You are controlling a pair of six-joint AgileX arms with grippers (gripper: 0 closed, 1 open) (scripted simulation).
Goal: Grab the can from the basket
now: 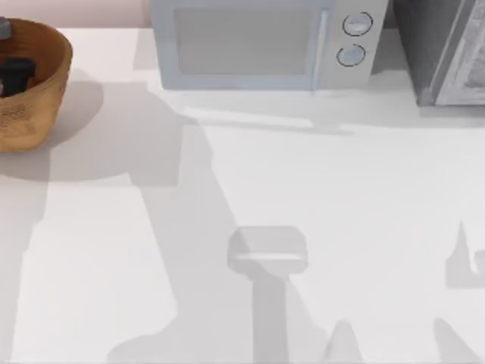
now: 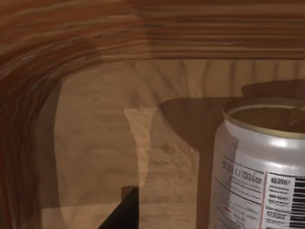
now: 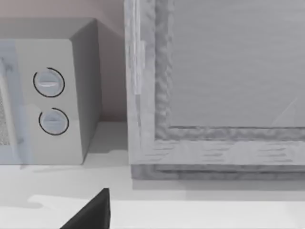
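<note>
Left wrist view puts the left gripper [image 1: 15,73] inside the basket [image 1: 45,91] at the table's far-left corner, can [image 2: 259,167] just beside it, finger spacing indiscernible; reaching continues, closing comes next.

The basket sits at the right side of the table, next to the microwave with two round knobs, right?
Not quite. In the top view the basket sits at the table's left side, not the right. The microwave with its two round knobs does stand beside it, at the back of the table.
</note>
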